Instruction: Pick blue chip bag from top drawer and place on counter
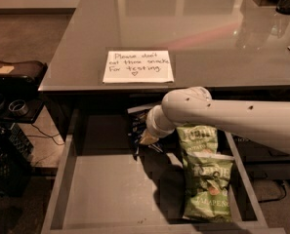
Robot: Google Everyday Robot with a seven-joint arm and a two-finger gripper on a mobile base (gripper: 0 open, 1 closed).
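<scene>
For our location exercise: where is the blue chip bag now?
In the camera view, the blue chip bag sits at the back of the top drawer, left of the green bags, with the gripper beside it.

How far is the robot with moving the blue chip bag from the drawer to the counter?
Done: the top drawer stands open. In hand: the gripper is inside it, at the blue chip bag near the drawer's back; a grasp cannot be confirmed. Left: lifting the bag and placing it on the counter.
</scene>
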